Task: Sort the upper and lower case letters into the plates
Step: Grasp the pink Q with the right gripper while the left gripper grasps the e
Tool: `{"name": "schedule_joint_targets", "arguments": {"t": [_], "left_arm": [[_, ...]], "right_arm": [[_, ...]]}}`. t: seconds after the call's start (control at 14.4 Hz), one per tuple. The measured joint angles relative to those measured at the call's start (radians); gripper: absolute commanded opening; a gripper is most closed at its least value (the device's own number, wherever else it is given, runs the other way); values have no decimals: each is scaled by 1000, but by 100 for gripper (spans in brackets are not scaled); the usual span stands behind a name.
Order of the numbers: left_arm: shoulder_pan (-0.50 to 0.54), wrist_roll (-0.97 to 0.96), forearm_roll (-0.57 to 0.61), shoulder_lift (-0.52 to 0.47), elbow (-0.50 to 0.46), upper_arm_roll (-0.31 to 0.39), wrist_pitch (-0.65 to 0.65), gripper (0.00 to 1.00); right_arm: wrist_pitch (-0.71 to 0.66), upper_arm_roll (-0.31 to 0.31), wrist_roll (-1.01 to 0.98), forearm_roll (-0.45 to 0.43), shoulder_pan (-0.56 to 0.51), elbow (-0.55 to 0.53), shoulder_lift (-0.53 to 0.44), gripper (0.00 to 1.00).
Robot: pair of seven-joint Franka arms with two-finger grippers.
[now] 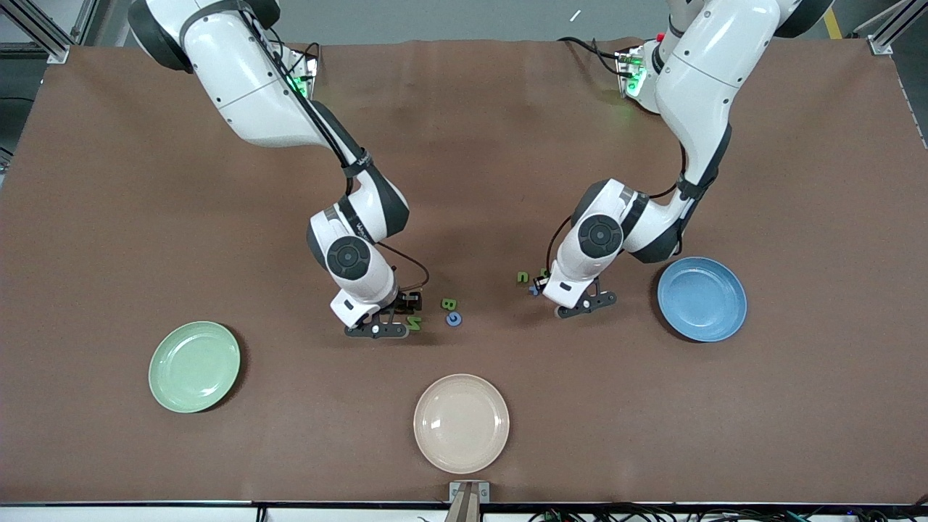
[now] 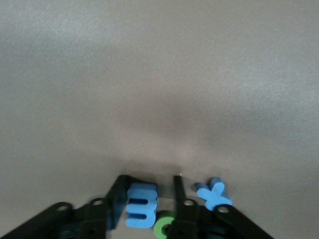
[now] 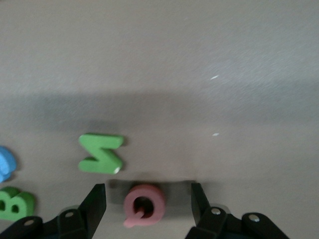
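Two grippers work low on the brown table (image 1: 145, 217). Nearer the green plate (image 1: 194, 367), the right gripper (image 3: 148, 200) is spread wide around a pink Q (image 3: 144, 204), fingers not touching it. Nearer the blue plate (image 1: 702, 299), the left gripper (image 2: 148, 200) has closed in on a blue m (image 2: 141, 205), one finger against it.

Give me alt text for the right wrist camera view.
The right gripper, fingers open, is low over the brown table with a pink letter Q lying between its fingertips. A green N lies flat beside the Q, and a green B and a blue letter show at the edge.
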Motion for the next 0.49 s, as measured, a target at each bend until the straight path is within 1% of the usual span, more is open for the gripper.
{"name": "schedule_joint_targets", "arguments": {"t": [0.07,0.14,0.28,0.42,0.49], "left_arm": [[-6,-19,2,-4,0,0,-16,0],[-12,-40,11,-8,0,1,-35,0],[-10,-69,74,-32,6,8,-79,0],[31,-71,148,-76,33,19,-145,0],[63,-51,180,-97,48,21,-177,0]], "right_arm": [[-1,-1,7,0,8,0,0,56],[-1,-2,11,0,13,0,1,47],[-5,-6,12,-13,16,-1,2,31],[-10,-8,14,-32,16,0,-3,15],[-11,-9,15,-39,16,0,-3,11]]}}
